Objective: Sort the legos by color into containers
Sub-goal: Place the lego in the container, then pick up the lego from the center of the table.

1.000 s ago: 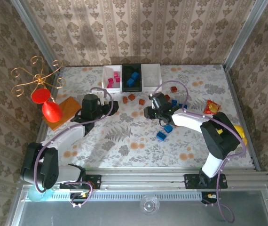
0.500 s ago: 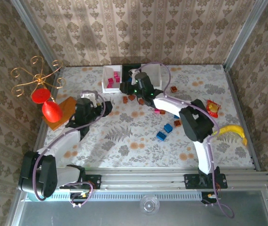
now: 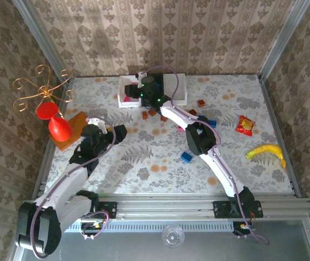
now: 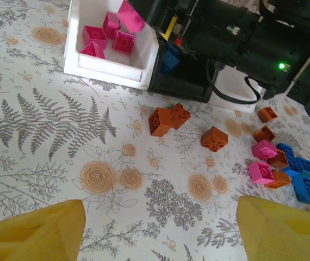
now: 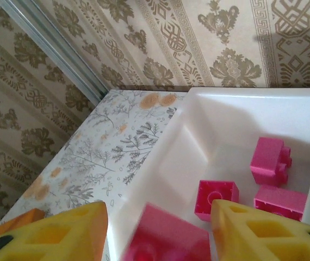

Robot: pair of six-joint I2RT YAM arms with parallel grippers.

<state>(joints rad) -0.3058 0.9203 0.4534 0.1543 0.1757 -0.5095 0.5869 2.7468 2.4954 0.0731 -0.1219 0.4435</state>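
Note:
My right gripper [image 5: 156,215] hangs open over the left white container [image 5: 198,130], which holds several pink legos [image 5: 271,159]. A blurred pink lego [image 5: 168,236] sits loose between its yellow fingers [image 5: 79,228], touching neither that I can see. In the top view the right gripper [image 3: 142,87] reaches across the black container [image 4: 182,89]. My left gripper [image 4: 160,228] is open and empty above bare tablecloth, short of the orange legos [image 4: 168,118] and the pink and blue legos [image 4: 264,171]. The left gripper [image 3: 119,132] is left of centre.
A banana [image 3: 265,151] and a snack packet [image 3: 245,124] lie at the right. A red cup [image 3: 60,129] on a flat orange block [image 3: 76,124] and a gold wire stand [image 3: 35,89] stand at the left. The second white container [image 3: 178,92] is beside the black one.
My right arm swung from mid-table back to the left white container, and its jaws widened off the pink lego. My left arm drew back toward the near left.

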